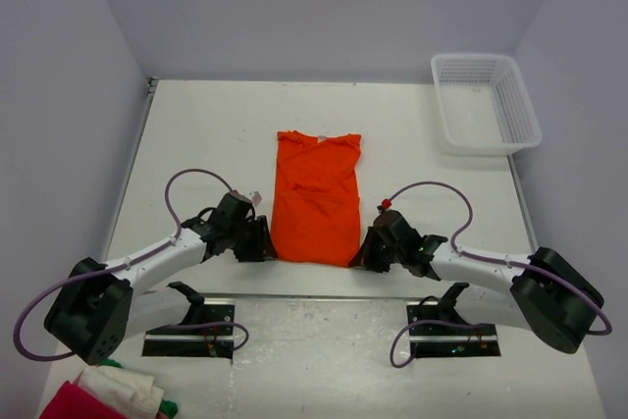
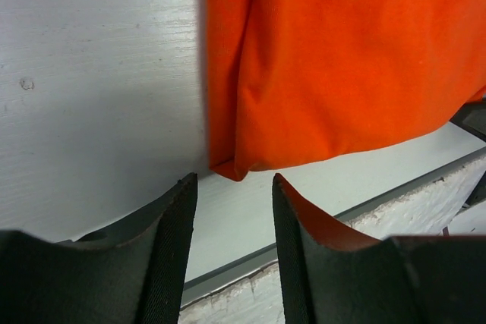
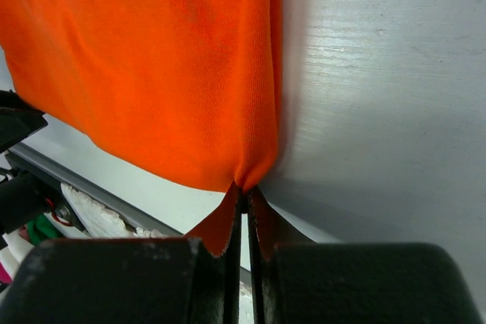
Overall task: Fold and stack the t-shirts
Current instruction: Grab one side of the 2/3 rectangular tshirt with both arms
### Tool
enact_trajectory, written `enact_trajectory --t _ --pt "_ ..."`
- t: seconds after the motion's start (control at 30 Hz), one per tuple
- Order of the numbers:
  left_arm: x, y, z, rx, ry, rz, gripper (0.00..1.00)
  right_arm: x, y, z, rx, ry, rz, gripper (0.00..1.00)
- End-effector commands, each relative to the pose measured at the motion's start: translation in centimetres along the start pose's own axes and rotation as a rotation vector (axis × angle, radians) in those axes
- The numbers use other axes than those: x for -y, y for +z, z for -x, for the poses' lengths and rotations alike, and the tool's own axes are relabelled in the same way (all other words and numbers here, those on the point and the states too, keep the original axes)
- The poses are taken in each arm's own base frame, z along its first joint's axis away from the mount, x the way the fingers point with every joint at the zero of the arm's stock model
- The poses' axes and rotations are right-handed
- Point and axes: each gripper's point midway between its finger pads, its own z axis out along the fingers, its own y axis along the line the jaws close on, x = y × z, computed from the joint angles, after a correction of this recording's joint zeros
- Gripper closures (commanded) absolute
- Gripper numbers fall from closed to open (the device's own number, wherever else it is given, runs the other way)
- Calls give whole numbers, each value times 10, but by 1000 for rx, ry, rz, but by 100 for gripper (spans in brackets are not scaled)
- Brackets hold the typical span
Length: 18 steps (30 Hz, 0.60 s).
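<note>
One orange t-shirt (image 1: 316,198) lies flat in the middle of the table, folded into a long narrow strip with its collar at the far end. My left gripper (image 1: 263,240) sits by its near left corner. In the left wrist view the t-shirt (image 2: 342,58) ends just ahead of the left gripper (image 2: 231,180), which is open with only bare table between the fingers. My right gripper (image 1: 365,250) is at the near right corner. The right wrist view shows the right gripper (image 3: 244,190) shut, pinching the corner of the t-shirt (image 3: 152,58) at its tips.
A white plastic basket (image 1: 486,100) stands at the far right of the table. A pile of red, white and green cloth (image 1: 108,394) lies at the near left, below the table's front edge (image 1: 314,293). Grey walls close in the left and far sides.
</note>
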Motion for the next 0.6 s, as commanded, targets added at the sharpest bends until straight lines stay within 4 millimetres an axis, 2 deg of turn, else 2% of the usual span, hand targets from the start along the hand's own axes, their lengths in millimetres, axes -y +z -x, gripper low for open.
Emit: enact_trajectory --t 0.0,0.13,0.37,0.57 --pt "12 -3 1 12 -2 -64 53 9 2 -4 -14 -24 -49 100" --pt "9 -5 3 25 -6 -39 53 10 1 -5 -16 -25 -51 100" --pt "-6 14 -6 -29 -10 11 54 9 -4 -4 -11 -29 -56 100" --pt "-12 21 0 -6 -4 41 54 13 -5 -5 -7 -27 -65 100"
